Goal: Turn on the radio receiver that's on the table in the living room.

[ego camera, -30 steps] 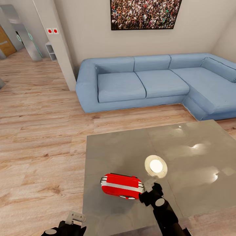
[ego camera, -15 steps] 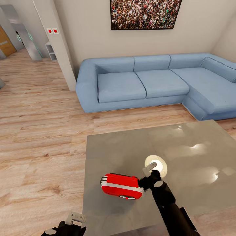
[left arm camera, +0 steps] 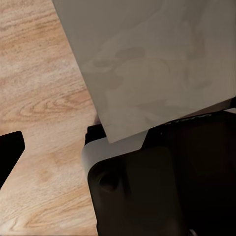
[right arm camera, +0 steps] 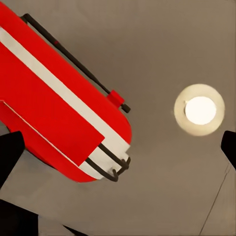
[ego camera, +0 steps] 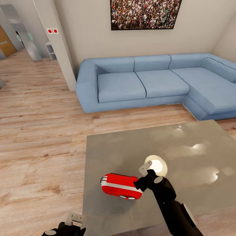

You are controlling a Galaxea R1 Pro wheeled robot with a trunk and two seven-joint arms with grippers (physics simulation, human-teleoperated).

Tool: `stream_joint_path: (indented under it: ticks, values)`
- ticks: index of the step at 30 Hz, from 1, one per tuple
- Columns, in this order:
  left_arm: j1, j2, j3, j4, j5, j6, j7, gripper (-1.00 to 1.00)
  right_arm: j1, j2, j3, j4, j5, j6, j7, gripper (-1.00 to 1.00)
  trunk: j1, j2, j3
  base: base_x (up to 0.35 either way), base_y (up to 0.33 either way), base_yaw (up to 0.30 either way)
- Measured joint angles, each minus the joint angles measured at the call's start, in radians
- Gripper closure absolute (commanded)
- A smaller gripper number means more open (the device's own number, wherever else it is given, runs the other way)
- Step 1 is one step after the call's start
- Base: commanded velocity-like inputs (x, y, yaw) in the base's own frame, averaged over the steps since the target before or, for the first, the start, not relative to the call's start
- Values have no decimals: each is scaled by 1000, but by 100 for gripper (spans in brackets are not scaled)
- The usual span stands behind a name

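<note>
**Red radio on the glossy grey worktop, right tool beside its end**

Head view: a small, glossy red radio receiver (ego camera: 122, 186), rounded at the corners, banded with a white stripe and topped by a thin dark handle, lying near the front left part of the large square worktop (ego camera: 183, 154). Smooth, mirror-like grey surface on that worktop, carrying a round bright reflection of a lamp (ego camera: 156, 166). Black, matte right tool (ego camera: 143, 174) at the radio's right end, one pale fingertip raised above the wrist; touching or just apart cannot be told, nor how far the fingers stand apart. Left tool (ego camera: 74, 219) low at the frame's lower edge, off the worktop's front left corner, over the light wood plank floor (ego camera: 39, 137); spread of its fingers not readable either. Beyond, a big blue L-shaped sofa (ego camera: 154, 82) with soft cushions, and a framed crowd photo (ego camera: 145, 13) on the beige wall.

Left wrist view: a sharp corner of the grey worktop (left arm camera: 157, 64) over grained wooden floor (left arm camera: 39, 113), with dark robot body below.

Right wrist view: red radio receiver (right arm camera: 54, 123) lying diagonally, white band and black wire handle clear, on the grey surface; round light reflection (right arm camera: 199, 110) well apart from it. Two dark fingertips (right arm camera: 10, 155) at opposite edges of the frame, spread wide with nothing gripped.
</note>
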Motion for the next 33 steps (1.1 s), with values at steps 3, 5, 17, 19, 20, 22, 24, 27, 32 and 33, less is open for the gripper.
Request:
stream_joint_path:
  ticks: [3,5,17,19,20,22,24,27,32,33]
  values:
    - [0,0,1,4,-1,0,0,-100,-11,0,0,-2,4,0,22,-100,0,0,0,0,0,0]
    - [0,0,0,5,-1,-1,0,-100,-20,0,0,-3,6,0,36,-100,0,0,0,0,0,0]
    - [0,1,0,7,-2,-1,0,-100,-77,6,0,1,7,58,117,-100,0,0,0,0,0,0]
    - [0,1,1,7,-2,-1,0,-100,-84,10,0,4,6,60,118,-100,0,0,0,0,0,0]
    - [0,1,1,7,-2,-1,0,-100,-92,14,0,8,5,61,119,-100,0,0,0,0,0,0]
    - [0,1,1,7,-2,-1,0,-100,-100,17,0,13,4,62,121,-100,0,0,0,0,0,0]
    - [0,2,1,8,-2,-1,0,-100,-107,20,0,19,3,64,132,-100,0,0,0,0,0,0]
    - [0,2,1,9,-2,-1,0,-100,-113,30,0,26,2,65,173,-100,0,0,0,0,0,0]
    - [0,2,1,9,-2,-1,0,-100,-114,57,2,64,7,63,186,-100,0,0,0,0,0,0]
    - [0,2,1,9,-2,-1,0,-100,-114,61,2,72,11,63,187,-100,0,0,0,0,0,0]
